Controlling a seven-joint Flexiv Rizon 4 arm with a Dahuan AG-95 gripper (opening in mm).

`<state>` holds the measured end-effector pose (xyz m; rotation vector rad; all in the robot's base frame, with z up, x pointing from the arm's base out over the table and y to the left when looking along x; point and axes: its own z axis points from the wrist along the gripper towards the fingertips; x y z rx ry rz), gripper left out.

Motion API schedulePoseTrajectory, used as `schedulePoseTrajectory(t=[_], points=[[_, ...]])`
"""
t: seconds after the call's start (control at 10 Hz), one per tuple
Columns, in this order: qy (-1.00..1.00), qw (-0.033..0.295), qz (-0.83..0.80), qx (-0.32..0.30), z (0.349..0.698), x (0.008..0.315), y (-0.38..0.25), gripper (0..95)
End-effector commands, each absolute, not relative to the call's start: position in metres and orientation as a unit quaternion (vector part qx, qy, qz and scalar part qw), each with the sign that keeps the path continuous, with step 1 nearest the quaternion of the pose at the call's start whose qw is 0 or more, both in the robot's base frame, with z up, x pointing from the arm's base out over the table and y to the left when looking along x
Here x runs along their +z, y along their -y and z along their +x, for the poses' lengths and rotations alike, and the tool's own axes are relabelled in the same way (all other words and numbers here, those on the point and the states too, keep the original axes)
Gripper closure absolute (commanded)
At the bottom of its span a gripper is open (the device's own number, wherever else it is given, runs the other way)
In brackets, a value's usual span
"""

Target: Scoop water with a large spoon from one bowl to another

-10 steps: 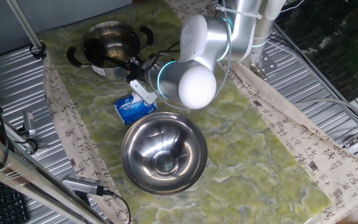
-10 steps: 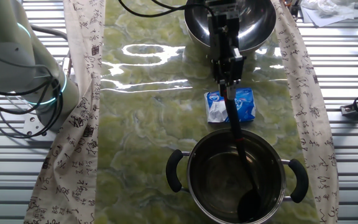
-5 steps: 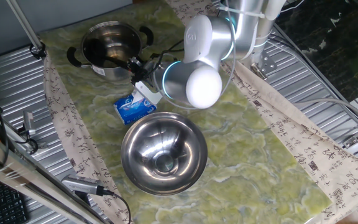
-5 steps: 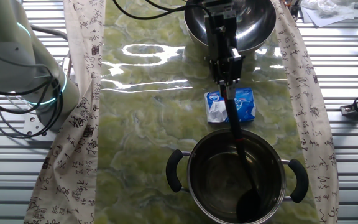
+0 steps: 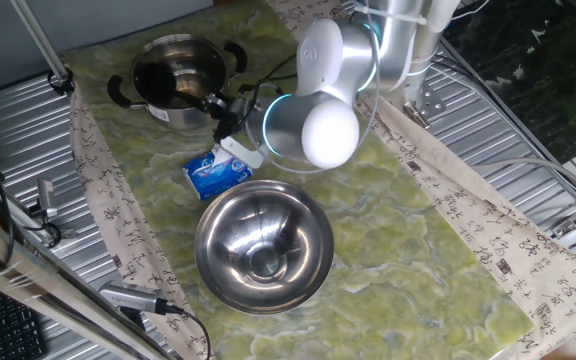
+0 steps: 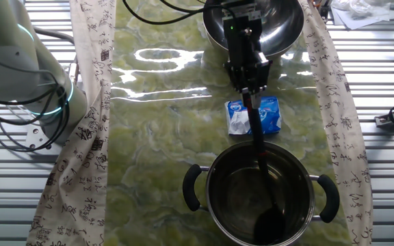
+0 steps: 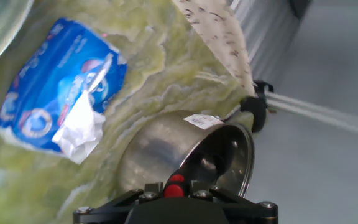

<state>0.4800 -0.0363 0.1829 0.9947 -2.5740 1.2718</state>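
I have the large spoon clamped in my end effector, the fingers closed on the upper end of its handle; in the hand view the small red handle end sits right between them. The shaft slopes down over the tissue pack and into the steel pot, where the dark bowl of the spoon lies low against the inner wall. I cannot make out whether it is under the water; the water itself shows only as a sheen on the pot's floor.

I judge the spoon to be light and stiff, so it should not flex under a scoop. The handle is slim and smooth, and a hold this far from the bowl gives the load a long lever, so I expect it could twist in the fingers if I swing quickly. The grip belongs where it is, high on the handle, keeping my fingers clear of the pot rim. The water is the awkward part: it will slop at any tilt, so the bowl of the spoon must stay level in transit.

My count on the worktop: one spoon, one two-handled pot, one wide steel mixing bowl, one blue-and-white tissue pack with a tissue pulled out, and two strips of cloth printed with script running down either edge of the green surface.
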Motion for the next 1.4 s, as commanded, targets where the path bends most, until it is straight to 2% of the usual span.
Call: schedulePoseTrajectory(t=[0.1,1.1,1.4], points=[[0.791,0.095,0.471,0.379,0.483,0.184,0.035,95.0],[0.594,0.148,0.770,0.180,0.502,0.193,0.031,95.0],[0.537,0.140,0.822,0.126,0.508,0.196,0.028,95.0]])
